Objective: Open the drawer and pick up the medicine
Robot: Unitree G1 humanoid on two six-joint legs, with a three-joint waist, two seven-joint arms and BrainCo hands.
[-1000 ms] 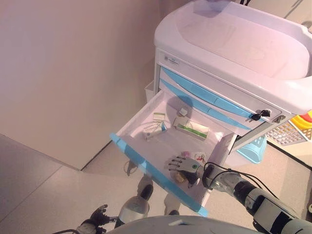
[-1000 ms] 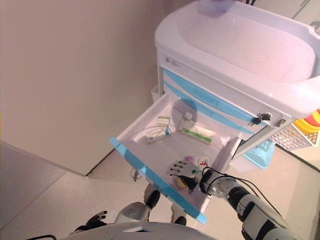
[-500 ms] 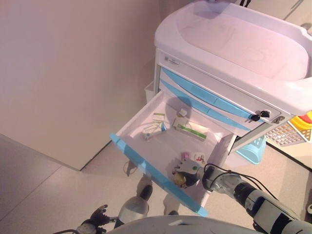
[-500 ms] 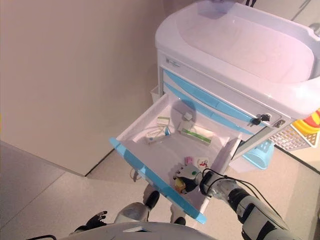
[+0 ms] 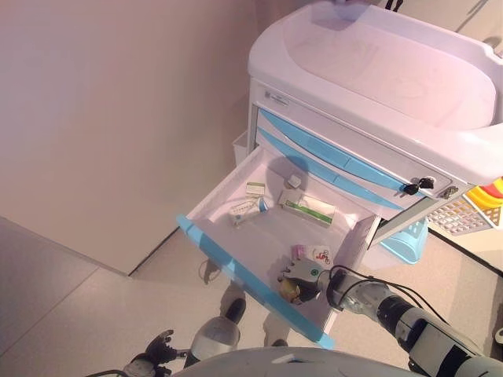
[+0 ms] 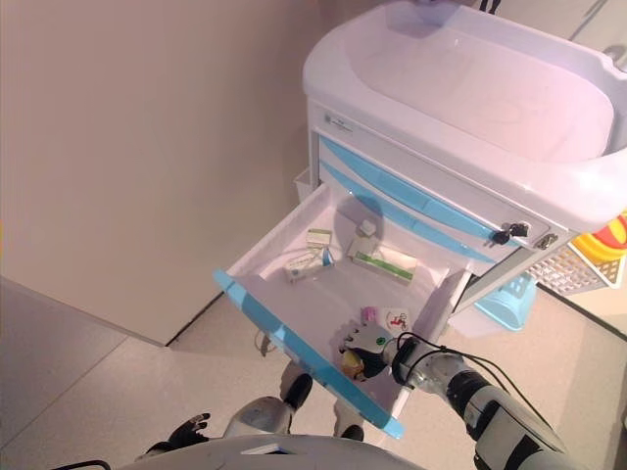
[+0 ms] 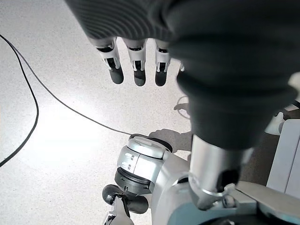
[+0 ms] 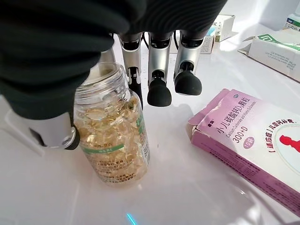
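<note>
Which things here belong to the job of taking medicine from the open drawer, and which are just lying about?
Belonging to the job:
drawer, pulled open
capsule bottle, standing by the right hand's fingers
right hand

Just lying about:
pink box
green-and-white box
left hand, hanging over the floor
blue basket

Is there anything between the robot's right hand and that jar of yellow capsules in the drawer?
Nothing visible. The right hand is already at the jar in the open drawer, thumb on one side and a finger on the other. The pink box lies apart, beside the jar, not in the way.
</note>
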